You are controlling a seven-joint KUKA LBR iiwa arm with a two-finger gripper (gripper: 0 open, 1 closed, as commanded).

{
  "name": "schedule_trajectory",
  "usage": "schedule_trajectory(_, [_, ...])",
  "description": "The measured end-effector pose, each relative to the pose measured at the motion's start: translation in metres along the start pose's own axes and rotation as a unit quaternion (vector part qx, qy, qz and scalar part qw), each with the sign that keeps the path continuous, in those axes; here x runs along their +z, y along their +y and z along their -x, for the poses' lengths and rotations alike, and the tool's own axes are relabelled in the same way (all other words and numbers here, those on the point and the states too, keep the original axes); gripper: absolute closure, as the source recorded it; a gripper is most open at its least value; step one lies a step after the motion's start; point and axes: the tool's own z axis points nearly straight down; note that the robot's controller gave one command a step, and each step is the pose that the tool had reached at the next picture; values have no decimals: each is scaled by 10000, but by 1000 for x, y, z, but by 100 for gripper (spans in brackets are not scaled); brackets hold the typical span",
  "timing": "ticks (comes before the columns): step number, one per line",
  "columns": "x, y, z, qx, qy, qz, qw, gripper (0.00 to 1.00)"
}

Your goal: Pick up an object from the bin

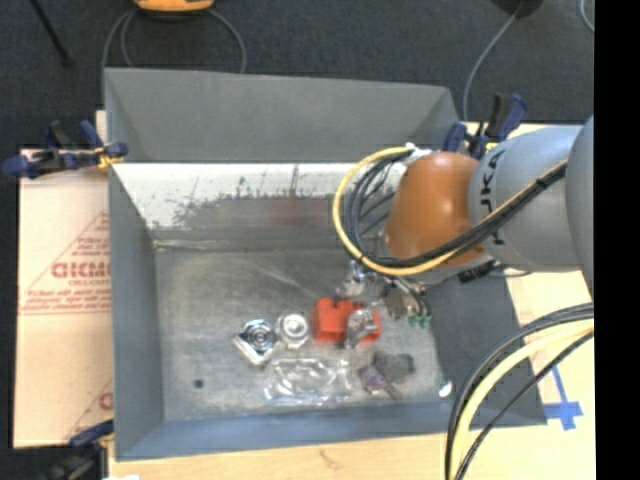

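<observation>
My gripper (357, 303) hangs low over the right middle of the bin floor, under the arm's orange cover. Right beneath it and slightly to its left lies a red-orange block (333, 320), touching or very close to the gripper's tip. A small shiny silver round piece (292, 327) sits just left of the block. Below the gripper, to the right, lies a dark grey and purple lump (388, 370).
A second silver metal piece (257, 339) lies further left. A clear plastic item (305, 379) rests near the front wall. A small green bit (421, 319) shows on the gripper itself, at its fingers. The arm and its cables cover the bin's right rear.
</observation>
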Motion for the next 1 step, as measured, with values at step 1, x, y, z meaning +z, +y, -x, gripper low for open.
schedule_trajectory(1, [-43,0,3,17,46,-3,10000,100])
